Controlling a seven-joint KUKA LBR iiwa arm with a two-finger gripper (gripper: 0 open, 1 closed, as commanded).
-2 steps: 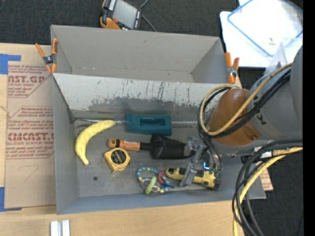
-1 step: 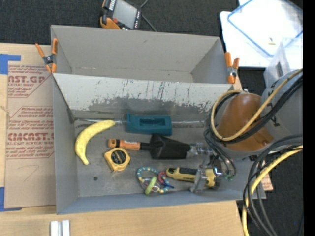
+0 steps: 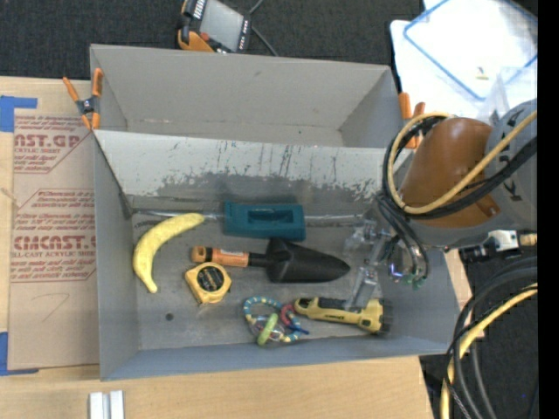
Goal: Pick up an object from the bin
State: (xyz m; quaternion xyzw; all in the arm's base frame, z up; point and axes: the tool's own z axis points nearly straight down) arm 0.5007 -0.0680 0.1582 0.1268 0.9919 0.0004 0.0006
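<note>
The grey metal bin (image 3: 236,85) has its right wall partly hidden behind the arm's orange cover (image 3: 441,173) and its looped cables. The gripper (image 3: 365,278) hangs low at about 4 o'clock on the floor, near the right wall. It is mixed with cables and glare, so one cannot tell if it is open or closed. A teal block (image 3: 262,219) lies at 12 o'clock near the back wall. Below it lies a black trowel (image 3: 301,263) with an orange handle, its tip just beside the gripper. A yellow banana (image 3: 157,243) curves at 9 o'clock. The yellow and black hand tool (image 3: 341,312) lies at 5 o'clock, and its right end is under the gripper. Just left of it is a colourful ring toy (image 3: 271,319). A yellow tape measure (image 3: 208,283) sits at 7 o'clock; its label is too small to read. The floor is bare in the front left corner.
</note>
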